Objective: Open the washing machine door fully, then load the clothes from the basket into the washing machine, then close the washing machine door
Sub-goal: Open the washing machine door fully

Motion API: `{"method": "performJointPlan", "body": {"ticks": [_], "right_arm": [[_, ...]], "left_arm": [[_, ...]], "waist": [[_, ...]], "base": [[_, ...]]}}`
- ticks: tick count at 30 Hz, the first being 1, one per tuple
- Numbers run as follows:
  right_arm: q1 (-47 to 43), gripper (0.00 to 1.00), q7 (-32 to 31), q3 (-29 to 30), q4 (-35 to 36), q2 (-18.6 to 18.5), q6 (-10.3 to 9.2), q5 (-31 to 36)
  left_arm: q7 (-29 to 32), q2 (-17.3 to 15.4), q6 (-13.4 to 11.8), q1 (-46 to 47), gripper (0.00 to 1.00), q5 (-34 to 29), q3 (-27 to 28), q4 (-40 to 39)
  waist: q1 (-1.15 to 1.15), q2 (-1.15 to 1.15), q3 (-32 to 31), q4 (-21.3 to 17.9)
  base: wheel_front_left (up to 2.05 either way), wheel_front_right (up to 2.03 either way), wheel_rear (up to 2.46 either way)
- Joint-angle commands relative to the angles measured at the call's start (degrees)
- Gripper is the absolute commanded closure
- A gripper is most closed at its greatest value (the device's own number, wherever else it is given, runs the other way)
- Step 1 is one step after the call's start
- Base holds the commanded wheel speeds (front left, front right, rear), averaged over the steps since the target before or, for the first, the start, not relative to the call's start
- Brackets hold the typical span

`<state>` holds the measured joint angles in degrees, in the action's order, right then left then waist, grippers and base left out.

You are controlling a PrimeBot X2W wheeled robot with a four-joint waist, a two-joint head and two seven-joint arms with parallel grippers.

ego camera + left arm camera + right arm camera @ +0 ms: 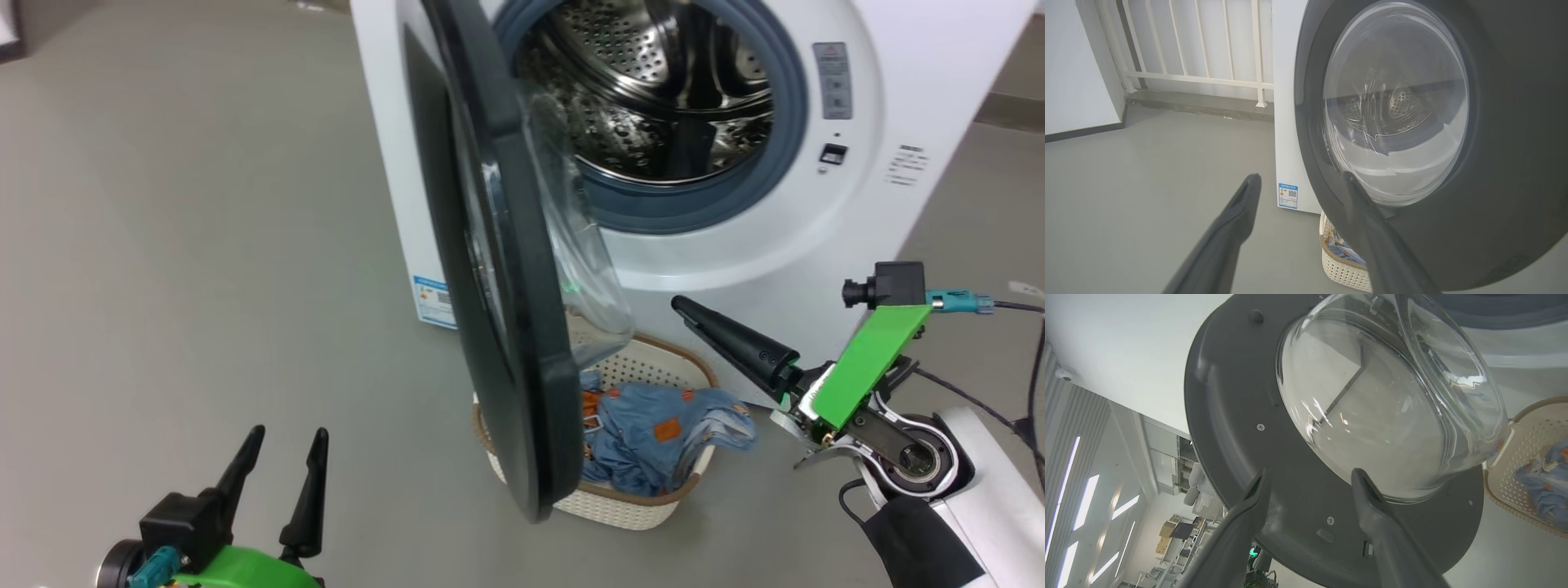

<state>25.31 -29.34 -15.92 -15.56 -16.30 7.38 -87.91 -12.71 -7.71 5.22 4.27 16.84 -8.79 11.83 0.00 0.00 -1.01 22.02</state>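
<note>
The white washing machine (914, 82) stands at the back with its steel drum (653, 82) exposed. Its dark round washing machine door (498, 269) is swung out, nearly edge-on to my head, its glass bowl (1384, 400) bulging toward the drum. Below and behind the door sits the cream basket (620, 506), holding light blue clothes (653, 433) with orange patches. My right gripper (1310, 475) is open beside the door's inner face (1229, 408), just under the bowl, holding nothing. My left gripper (282, 449) is open at the lower left, facing the door's outer side (1506, 163).
Grey floor (163, 245) stretches to the left of the machine. A white railing (1200, 41) and a low ledge run behind it. A blue label (1287, 196) is stuck low on the machine's side. Cables (1020, 384) trail from my right arm.
</note>
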Motion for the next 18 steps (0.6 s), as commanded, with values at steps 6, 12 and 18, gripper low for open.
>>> {"method": "performJointPlan", "body": {"ticks": [6, 12, 18], "right_arm": [[-2.0, 0.0, 7.3, -0.9, 5.7, -1.8, 0.11, 6.0], [-4.1, 0.0, 14.6, -1.3, 7.5, -4.0, 0.11, 11.0], [-5.8, 0.0, 20.6, -2.9, 9.1, -6.3, 0.11, 16.2]], "left_arm": [[-0.8, -1.2, -0.9, 0.6, 0.0, 0.8, 1.6, -1.0], [-1.1, -1.2, -1.2, 0.4, 0.0, 0.8, 1.5, -1.4], [-1.4, -1.2, -1.6, 0.2, 0.0, 1.1, 1.8, -1.6]], "waist": [[0.0, 0.0, -0.9, -5.6], [0.0, 0.0, -1.1, -9.1], [0.0, 0.0, -1.2, -11.7]], "base": [[0.0, 0.0, 0.0], [0.0, 0.0, 0.0], [0.0, 0.0, 0.0]]}}
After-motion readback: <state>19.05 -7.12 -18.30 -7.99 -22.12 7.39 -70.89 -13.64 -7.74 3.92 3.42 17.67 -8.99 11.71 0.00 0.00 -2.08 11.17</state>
